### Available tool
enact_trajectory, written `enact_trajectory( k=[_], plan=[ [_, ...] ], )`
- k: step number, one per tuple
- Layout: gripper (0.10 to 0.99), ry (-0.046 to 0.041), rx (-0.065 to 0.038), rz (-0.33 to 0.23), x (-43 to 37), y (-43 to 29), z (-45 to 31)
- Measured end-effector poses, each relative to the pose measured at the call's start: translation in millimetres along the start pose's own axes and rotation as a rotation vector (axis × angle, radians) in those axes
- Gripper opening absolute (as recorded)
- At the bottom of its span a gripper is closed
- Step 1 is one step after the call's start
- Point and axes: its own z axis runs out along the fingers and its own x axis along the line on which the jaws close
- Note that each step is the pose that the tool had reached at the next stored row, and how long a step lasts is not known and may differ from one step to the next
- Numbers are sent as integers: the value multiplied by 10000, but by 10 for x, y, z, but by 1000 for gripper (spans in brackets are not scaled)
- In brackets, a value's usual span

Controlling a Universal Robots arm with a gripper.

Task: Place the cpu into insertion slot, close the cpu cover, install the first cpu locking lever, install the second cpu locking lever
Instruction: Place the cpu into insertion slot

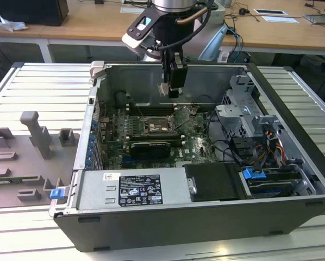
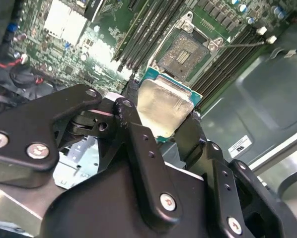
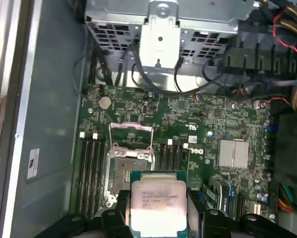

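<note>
1. While the gripper (image 1: 173,89) hangs over the open grey sheet-metal computer case (image 1: 168,234), its black jaws are clamped on the cpu (image 3: 158,201), one finger on each opposite edge.
2. Cpu: flat square, dull silver-beige metal top on a teal-green base, held above the motherboard (image 3: 198,114), just beside the insertion slot (image 3: 126,178).
3. Insertion slot: square dark socket, grainy pin field, nothing in it, flanked by long black memory slots (image 3: 91,168).
4. Cpu cover (image 3: 131,136): thin metal frame, swung up off the slot.
5. Case holds the green motherboard, a finned silver heatsink (image 3: 233,153), a perforated drive cage (image 3: 163,29) and dark cables (image 3: 133,74).
</note>
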Motion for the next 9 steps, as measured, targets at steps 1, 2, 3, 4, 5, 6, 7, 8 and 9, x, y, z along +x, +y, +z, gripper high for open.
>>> enact_trajectory(
  k=[1,2,3,4,5,6,7,8,9],
  plan=[
    [541,-16,-1,220,0,-1,9],
    [541,-37,-3,490,-1,-2,24],
    [541,-47,-5,648,0,-5,38],
    [541,-57,-4,756,3,-11,67],
    [541,-58,-5,766,10,-18,106],
    [541,-58,-5,766,15,-21,126],
    [541,-57,-5,765,18,-24,147],
    [541,-57,-5,763,24,-26,192],
    [541,-57,-4,763,23,-28,216]
  ],
)
